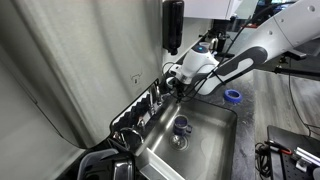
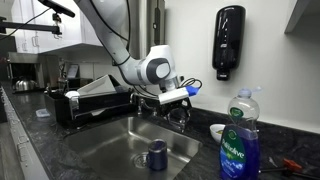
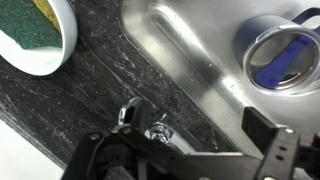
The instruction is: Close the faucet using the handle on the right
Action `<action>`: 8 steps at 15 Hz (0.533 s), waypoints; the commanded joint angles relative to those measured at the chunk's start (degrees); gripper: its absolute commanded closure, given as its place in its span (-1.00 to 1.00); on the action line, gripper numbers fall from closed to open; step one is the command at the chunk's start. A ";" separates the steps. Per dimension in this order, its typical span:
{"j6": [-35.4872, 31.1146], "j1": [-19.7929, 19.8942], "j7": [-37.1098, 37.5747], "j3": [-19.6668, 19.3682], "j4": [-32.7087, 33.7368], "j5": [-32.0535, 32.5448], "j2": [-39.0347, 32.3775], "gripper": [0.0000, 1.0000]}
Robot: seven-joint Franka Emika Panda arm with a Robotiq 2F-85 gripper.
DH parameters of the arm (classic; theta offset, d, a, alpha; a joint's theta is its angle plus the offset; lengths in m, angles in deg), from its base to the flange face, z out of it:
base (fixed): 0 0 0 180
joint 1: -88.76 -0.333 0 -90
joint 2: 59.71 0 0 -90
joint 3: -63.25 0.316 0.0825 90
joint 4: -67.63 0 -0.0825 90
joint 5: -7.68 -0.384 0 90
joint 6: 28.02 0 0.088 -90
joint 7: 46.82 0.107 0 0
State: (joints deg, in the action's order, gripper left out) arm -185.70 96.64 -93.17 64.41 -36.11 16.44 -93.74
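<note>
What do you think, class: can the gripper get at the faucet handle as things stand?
Probably yes: the open gripper hangs just above the faucet handle, nothing lies between them, and the mug sits apart in the sink.

Arm (image 1: 255, 50) extended, gripper (image 3: 185, 142) pointing dwn w/ jaws apart.

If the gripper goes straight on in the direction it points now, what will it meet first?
Most likely the faucet handle. In the wrist view it lies right ahead of the open gripper, with the counter under it. The distance to it is unclear.
</note>
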 commanded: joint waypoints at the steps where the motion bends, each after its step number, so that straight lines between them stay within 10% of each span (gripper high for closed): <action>1: -2.12 -0.03 1.43 -0.98 2.52 2.83 -2.37 -1.00; 8: -3.35 -0.45 2.38 -2.26 3.64 5.89 -3.46 -1.00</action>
State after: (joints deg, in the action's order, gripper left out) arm -186.74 96.55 -92.29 63.71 -34.63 19.76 -95.25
